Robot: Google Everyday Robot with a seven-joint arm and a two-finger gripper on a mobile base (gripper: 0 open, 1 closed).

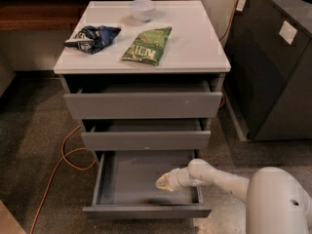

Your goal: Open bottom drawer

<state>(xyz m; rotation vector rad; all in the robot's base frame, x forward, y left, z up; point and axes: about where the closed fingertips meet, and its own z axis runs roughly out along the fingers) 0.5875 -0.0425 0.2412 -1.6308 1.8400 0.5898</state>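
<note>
The bottom drawer (pixel 146 211) of the white-topped cabinet (pixel 190 43) stands pulled far out, its grey inside showing. My gripper (pixel 162 182) reaches in from the lower right on its white arm (pixel 219 177) and sits inside the drawer, over its right part, just behind the front panel. Above it are the middle drawer front (pixel 145 140) and the top drawer front (pixel 142 104), both pulled out slightly.
On the cabinet top lie a dark blue bag (pixel 92 36), a green chip bag (pixel 147 45) and a white bowl (pixel 143 9). An orange cable (pixel 58 165) runs over the floor at left. A dark grey cabinet (pixel 273 67) stands at right.
</note>
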